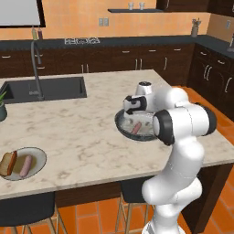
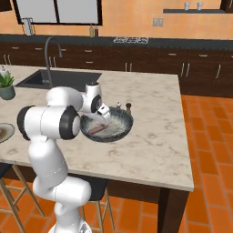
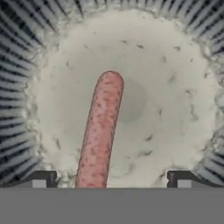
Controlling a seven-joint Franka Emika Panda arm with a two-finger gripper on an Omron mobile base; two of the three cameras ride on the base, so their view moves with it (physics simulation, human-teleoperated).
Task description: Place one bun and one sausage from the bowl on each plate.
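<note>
sausage (image 3: pixel 99 131) lies in bowl (image 3: pixel 26 87)

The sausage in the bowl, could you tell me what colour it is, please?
The sausage is reddish-pink with darker speckles, clearest in the hand view.

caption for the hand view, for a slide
Open gripper poised above a single sausage lying in the ribbed dark bowl.

You see a bowl (image 3: pixel 26 87) with a ribbed dark wall and speckled matt floor. The sausage (image 3: pixel 99 131) looks smooth, mottled. The counter (image 1: pixel 82 132) resembles polished marble.
</note>
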